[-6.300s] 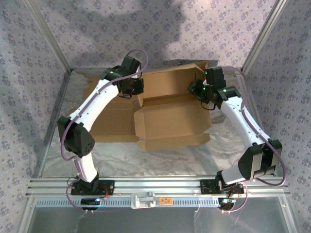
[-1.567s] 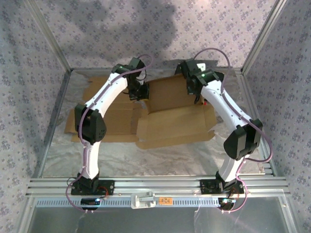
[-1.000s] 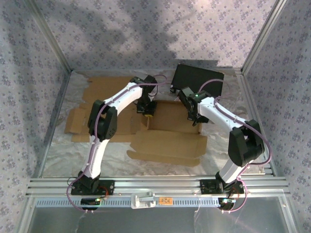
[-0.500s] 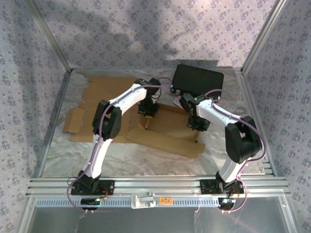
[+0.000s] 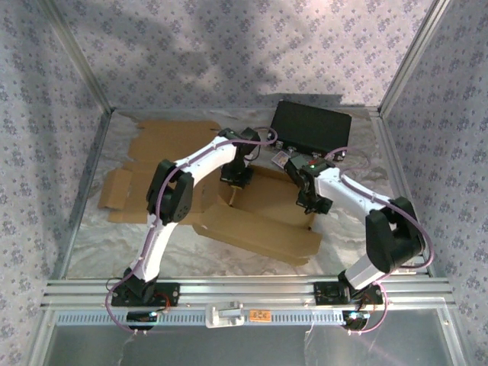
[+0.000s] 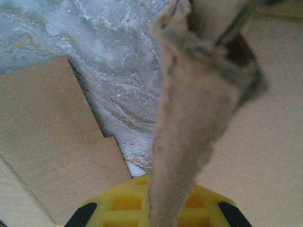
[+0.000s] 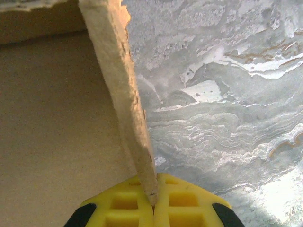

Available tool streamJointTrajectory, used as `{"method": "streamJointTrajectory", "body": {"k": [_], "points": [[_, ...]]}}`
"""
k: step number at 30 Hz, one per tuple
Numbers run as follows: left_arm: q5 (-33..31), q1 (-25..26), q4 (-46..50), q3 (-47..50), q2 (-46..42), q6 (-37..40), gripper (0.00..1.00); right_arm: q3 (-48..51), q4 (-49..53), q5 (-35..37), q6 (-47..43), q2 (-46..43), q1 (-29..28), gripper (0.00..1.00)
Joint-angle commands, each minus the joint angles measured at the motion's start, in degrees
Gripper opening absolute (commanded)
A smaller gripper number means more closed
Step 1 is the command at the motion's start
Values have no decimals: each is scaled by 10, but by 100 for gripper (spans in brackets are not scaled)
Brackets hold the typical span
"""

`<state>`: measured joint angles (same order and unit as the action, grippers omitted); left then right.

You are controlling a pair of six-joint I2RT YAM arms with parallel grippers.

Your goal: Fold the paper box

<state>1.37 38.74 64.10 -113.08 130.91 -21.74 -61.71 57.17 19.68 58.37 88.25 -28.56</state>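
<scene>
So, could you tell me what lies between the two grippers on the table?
The flat bottom of the cardboard box spans the gap between the left gripper and the right gripper, as the top view shows.

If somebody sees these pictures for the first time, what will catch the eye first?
The brown paper box, partly folded at mid-table, with the left gripper and the right gripper each pinching one of its walls. In the right wrist view, its edge stands clamped between the yellow fingers. A black case lies at the back, just right of centre.
</scene>
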Motion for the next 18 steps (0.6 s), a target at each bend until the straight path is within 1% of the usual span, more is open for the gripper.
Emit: {"method": "streamJointTrajectory", "body": {"k": [1,5,7,11,12,15,16,18], "points": [[-52,8,-1,10,-17,-12,7,10,20,49,31,-10,-1,0],[-66,18,-4,29,-17,-15,5,15,16,43,35,-9,-4,0],[-72,21,-5,29,-16,-19,0,19,10,38,36,-7,-4,0],[-72,28,-12,25,-16,-20,0,23,7,28,34,-3,-4,0],[-65,29,-12,21,-16,-20,4,24,6,26,34,-2,-4,0],[-38,29,-8,16,-22,-25,22,27,7,24,31,1,-1,0],[-29,28,-7,0,-25,-26,26,27,6,23,30,1,1,0],[-13,24,-9,-3,-35,-28,29,28,4,21,28,1,3,0]]}}
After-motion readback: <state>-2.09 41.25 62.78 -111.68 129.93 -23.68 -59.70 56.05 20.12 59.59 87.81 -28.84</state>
